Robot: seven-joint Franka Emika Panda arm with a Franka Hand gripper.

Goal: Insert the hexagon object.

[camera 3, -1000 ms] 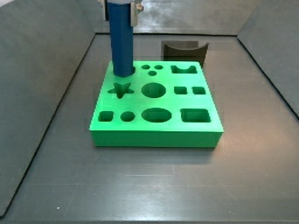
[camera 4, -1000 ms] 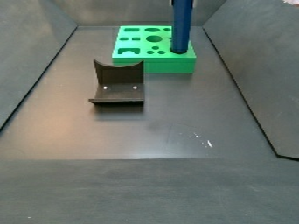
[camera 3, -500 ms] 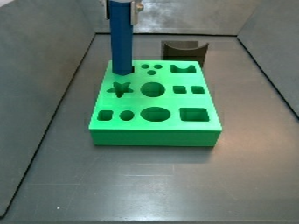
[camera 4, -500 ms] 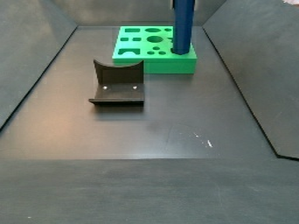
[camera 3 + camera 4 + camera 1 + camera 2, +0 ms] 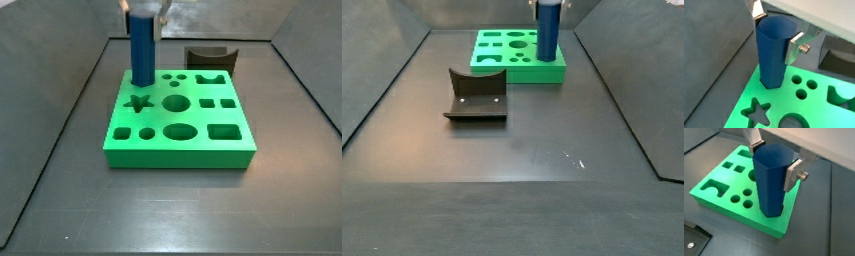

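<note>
Tabletop [image 5: 516,150]: dull dark grey, smooth, faint scuffs, w/ sloped dark walls around it. Sitting on it, near the back, is the green block [image 5: 181,125]: flat matte plastic slab w/ cut-outs (star, circles, squares, an arch shape). Dark bracket [image 5: 476,98] stands on the floor close to the block in a side view; L-shaped, matte, w/ a curved notch.

Blue bar [image 5: 774,52]: long, slim, plain, faceted sides, smooth plastic. It stands upright at a corner hole of the block, lower end already in the opening, most of its length above the top face.

Hand [image 5: 773,157] sits at the bar's top, silver finger plates [image 5: 793,174] either side, clamped on the bar as far as the wrist views show.

Step, as I read it: insertion underway, not seated. Next move prob. needs a straight push down, keeping the facets lined up w/ the hole, then letting go. Tilt could jam it.
</note>
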